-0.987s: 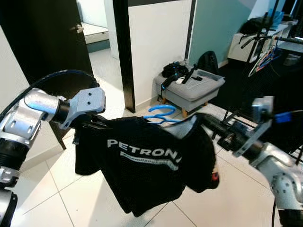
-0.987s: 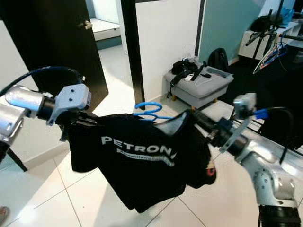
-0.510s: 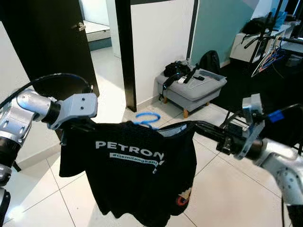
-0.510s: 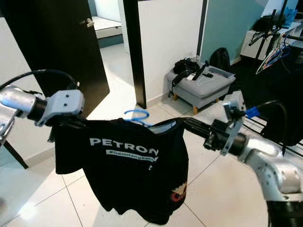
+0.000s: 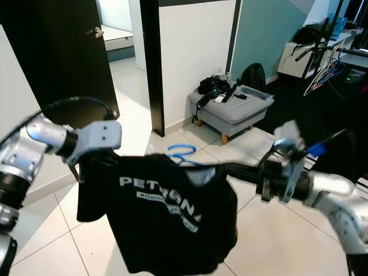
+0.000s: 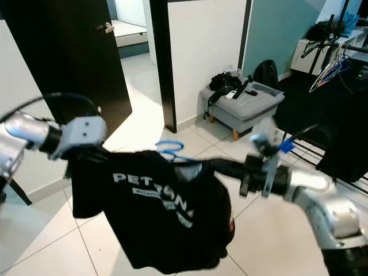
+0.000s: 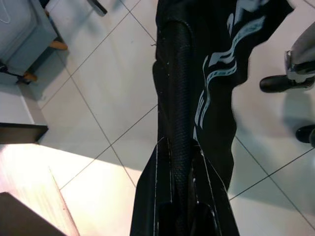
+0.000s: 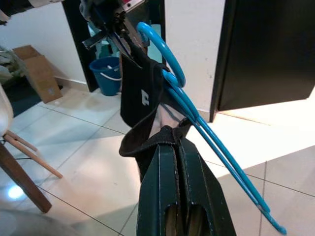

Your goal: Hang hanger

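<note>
In the eye views, a black T-shirt (image 5: 167, 213) on a blue hanger (image 5: 183, 153) hangs in the air above the tiled floor (image 5: 276, 236), stretched between the left gripper (image 5: 95, 163) at 1 shoulder and the right gripper (image 5: 230, 170) at the other. The left wrist view shows its fingers (image 7: 179, 123) pressed together on the shirt's fabric. The right wrist view shows its 2 fingers (image 8: 170, 182) closed on the collar, the hanger's arm just beside them.
</note>
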`<state>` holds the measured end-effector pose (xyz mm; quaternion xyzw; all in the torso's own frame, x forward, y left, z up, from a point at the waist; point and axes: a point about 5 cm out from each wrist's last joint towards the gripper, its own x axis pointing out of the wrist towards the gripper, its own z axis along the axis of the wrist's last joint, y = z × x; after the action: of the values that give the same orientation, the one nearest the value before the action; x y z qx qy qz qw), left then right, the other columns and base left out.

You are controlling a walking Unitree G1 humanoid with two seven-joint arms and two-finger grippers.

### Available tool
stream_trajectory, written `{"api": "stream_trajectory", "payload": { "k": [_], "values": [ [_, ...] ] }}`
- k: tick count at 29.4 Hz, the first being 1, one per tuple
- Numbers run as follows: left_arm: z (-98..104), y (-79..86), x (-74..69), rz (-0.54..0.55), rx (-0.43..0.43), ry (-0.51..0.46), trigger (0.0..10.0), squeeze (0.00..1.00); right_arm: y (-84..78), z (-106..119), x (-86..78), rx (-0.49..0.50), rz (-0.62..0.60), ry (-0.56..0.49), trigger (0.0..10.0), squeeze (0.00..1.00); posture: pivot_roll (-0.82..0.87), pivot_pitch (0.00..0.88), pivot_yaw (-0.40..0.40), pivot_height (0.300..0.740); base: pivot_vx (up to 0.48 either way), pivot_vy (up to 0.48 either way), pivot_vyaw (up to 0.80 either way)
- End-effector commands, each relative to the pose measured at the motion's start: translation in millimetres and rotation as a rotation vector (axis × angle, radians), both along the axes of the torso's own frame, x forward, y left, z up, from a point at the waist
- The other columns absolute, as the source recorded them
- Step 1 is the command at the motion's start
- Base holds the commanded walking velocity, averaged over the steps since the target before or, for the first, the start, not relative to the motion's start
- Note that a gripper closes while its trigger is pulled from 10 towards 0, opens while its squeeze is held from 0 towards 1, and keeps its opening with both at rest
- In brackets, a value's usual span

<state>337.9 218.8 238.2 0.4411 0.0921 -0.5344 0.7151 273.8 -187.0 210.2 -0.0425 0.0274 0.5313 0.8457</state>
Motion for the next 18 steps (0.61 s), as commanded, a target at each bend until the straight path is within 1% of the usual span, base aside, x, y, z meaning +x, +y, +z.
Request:
{"api": "stream_trajectory", "payload": {
  "k": [1,2,3,4,6,7,8,10,11,13,14,16,17,18],
  "values": [
    [11.8,6.4,2.5,0.026,-0.023,-0.051,10.0,0.0,-4.8,3.0,2.5,0.003,-0.036,-0.03,10.0,0.0,-0.04,0.0,-0.004,0.74,0.0,0.0,0.0],
    [22.2,11.5,4.8,0.053,-0.044,-0.088,10.0,0.0,-9.1,1.0,3.7,0.001,-0.066,-0.028,10.0,0.0,-0.04,0.0,-0.003,0.74,0.0,0.0,0.0],
    [22.2,11.5,4.8,0.053,-0.044,-0.088,10.0,0.0,-9.1,1.0,3.7,0.001,-0.066,-0.028,10.0,0.0,-0.04,0.0,-0.003,0.74,0.0,0.0,0.0],
    [29.5,14.7,6.0,0.07,-0.061,-0.113,10.0,0.0,-11.8,-0.5,4.2,-0.001,-0.085,-0.025,10.0,0.0,-0.04,0.0,-0.003,0.74,0.0,0.0,0.0],
    [29.5,14.7,6.0,0.07,-0.061,-0.113,10.0,0.0,-11.8,-0.5,4.2,-0.001,-0.085,-0.025,10.0,0.0,-0.04,0.0,-0.003,0.74,0.0,0.0,0.0],
    [42.5,18.4,6.6,0.086,-0.107,-0.148,10.0,0.0,-15.0,-4.3,4.6,0.003,-0.121,-0.018,10.0,0.0,-0.03,0.0,-0.002,0.74,0.0,0.0,0.0],
    [57.4,22.0,5.2,0.09,-0.17,-0.179,10.0,0.0,-19.8,-8.4,5.4,0.014,-0.171,-0.014,10.0,0.0,-0.04,0.0,0.001,0.74,0.0,0.0,0.0],
    [57.4,22.0,5.2,0.09,-0.17,-0.179,10.0,0.0,-19.8,-8.4,5.4,0.014,-0.171,-0.014,10.0,0.0,-0.04,0.0,0.001,0.74,0.0,0.0,0.0],
    [69.1,24.0,3.1,0.083,-0.228,-0.2,10.0,0.0,-24.3,-11.9,6.6,0.021,-0.221,-0.011,10.0,0.0,-0.04,0.0,0.001,0.74,0.0,0.0,0.0],
    [69.1,24.0,3.1,0.083,-0.228,-0.2,10.0,0.0,-24.3,-11.9,6.6,0.021,-0.221,-0.011,10.0,0.0,-0.04,0.0,0.001,0.74,0.0,0.0,0.0],
    [84.0,24.7,-1.4,0.054,-0.303,-0.213,10.0,0.0,-31.4,-16.5,8.9,0.03,-0.292,-0.009,10.0,0.0,-0.04,0.0,0.007,0.74,0.0,0.0,0.0],
    [84.0,24.7,-1.4,0.054,-0.303,-0.213,10.0,0.0,-31.4,-16.5,8.9,0.03,-0.292,-0.009,10.0,0.0,-0.04,0.0,0.007,0.74,0.0,0.0,0.0],
    [95.3,22.7,-7.8,0.002,-0.37,-0.205,10.0,0.0,-37.8,-19.9,11.1,0.045,-0.361,-0.009,10.0,0.0,-0.04,0.0,0.009,0.74,0.0,0.0,0.0],
    [95.3,22.7,-7.8,0.002,-0.37,-0.205,10.0,0.0,-37.8,-19.9,11.1,0.045,-0.361,-0.009,10.0,0.0,-0.04,0.0,0.009,0.74,0.0,0.0,0.0]
  ]
}}
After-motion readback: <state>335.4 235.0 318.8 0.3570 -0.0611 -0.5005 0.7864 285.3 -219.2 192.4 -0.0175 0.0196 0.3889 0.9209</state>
